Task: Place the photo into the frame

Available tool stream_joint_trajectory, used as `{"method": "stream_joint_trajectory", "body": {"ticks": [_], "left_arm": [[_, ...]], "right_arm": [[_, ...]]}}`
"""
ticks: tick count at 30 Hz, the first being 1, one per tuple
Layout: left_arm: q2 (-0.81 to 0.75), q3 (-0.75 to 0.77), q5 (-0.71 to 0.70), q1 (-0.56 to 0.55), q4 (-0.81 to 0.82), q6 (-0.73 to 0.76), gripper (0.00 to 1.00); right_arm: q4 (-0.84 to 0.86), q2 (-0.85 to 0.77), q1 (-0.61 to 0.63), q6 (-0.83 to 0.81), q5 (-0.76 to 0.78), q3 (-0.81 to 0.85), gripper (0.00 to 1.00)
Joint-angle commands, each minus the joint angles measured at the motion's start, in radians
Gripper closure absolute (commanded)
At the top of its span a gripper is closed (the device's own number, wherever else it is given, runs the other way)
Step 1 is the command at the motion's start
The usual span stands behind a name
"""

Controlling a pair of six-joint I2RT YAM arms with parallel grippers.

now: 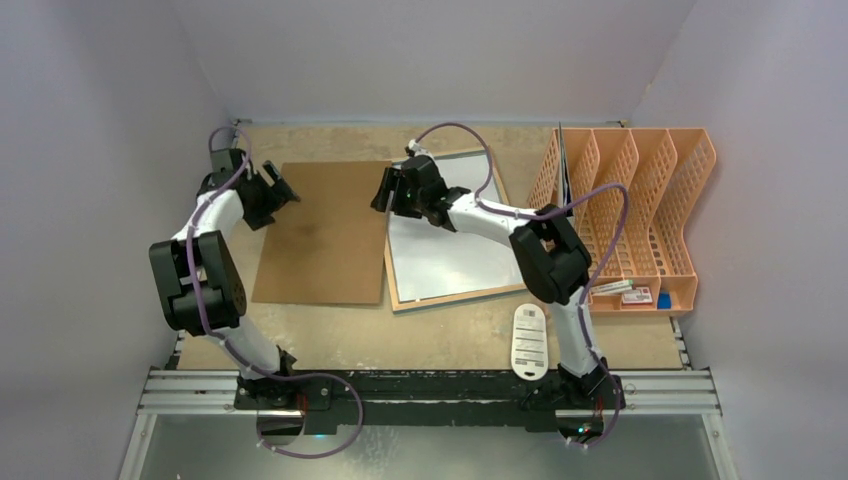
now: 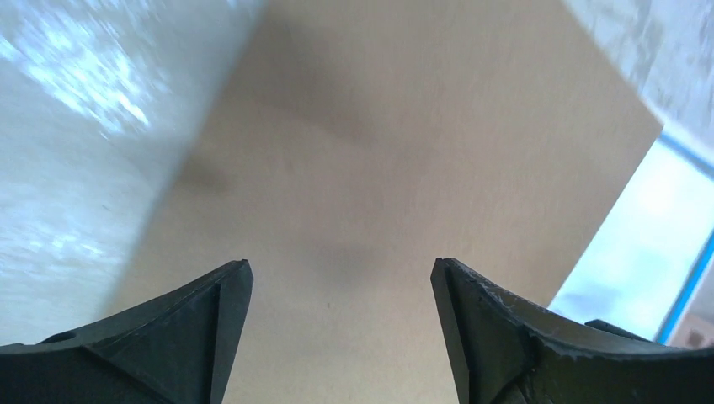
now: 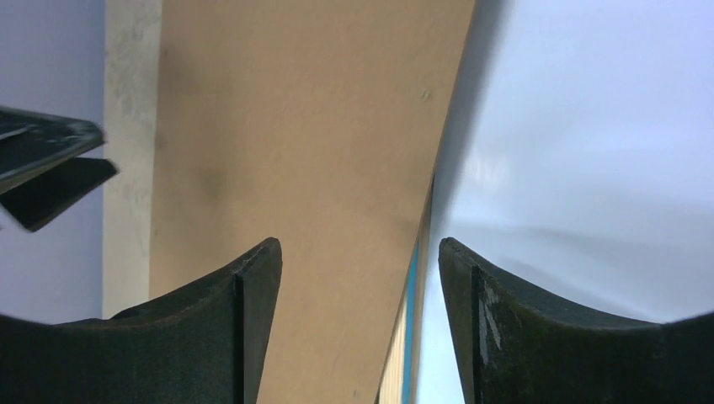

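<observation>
Two things could go wrong here, and both start at the left edge of the frame (image 1: 460,296). The frame lies back-up with its light wood border showing, and the photo (image 1: 450,250) lies inside that border, white back up. It cannot be told whether the photo sits flat in the recess. The backing board (image 1: 320,235) lies flat just left of the frame. Its right edge is against the frame's left rail, and it overlaps the far part of the rail.

The first risk is that a finger coming down on this seam catches the photo's left margin, then creases the paper or drags it out over the rail. The second is that a push on the rail or the board slides the whole frame sideways, so the sheet ends up crooked inside it.

The right gripper (image 1: 383,198) hangs over the frame's far-left corner. Its arm reaches diagonally across the photo from the near right. The fingers are spread and hold nothing, and in the wrist view they straddle the board's edge and the thin blue line of the frame.

The left gripper (image 1: 284,190) is well left of the frame, over the board's far-left corner. Its elbow is folded back, and its fingers are spread wide and hold nothing.
</observation>
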Motion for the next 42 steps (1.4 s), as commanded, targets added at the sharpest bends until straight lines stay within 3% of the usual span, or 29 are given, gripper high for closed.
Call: {"method": "stream_joint_trajectory", "body": {"ticks": [1,8,14,26,32,42], "left_arm": [[0.040,0.116,-0.200,0.019,-0.024,0.048,0.16],[0.139,0.119,-0.161,0.116,0.062,0.066,0.17],[0.208,0.108,-0.039,0.133,0.085,0.074,0.22],[0.277,0.051,0.149,0.137,0.139,0.014,0.36],[0.296,0.039,0.226,0.138,0.155,-0.010,0.40],[0.313,0.028,0.214,0.139,0.159,-0.038,0.42]], "right_arm": [[-0.037,0.076,-0.027,-0.004,0.034,0.131,0.29],[-0.028,0.156,-0.045,-0.028,0.009,0.216,0.31],[-0.006,0.189,-0.057,-0.028,-0.109,0.242,0.46],[-0.040,0.229,-0.061,-0.041,-0.169,0.294,0.43],[0.098,0.177,-0.069,0.003,-0.293,0.208,0.44],[0.461,0.038,-0.075,0.146,-0.494,0.006,0.51]]}}
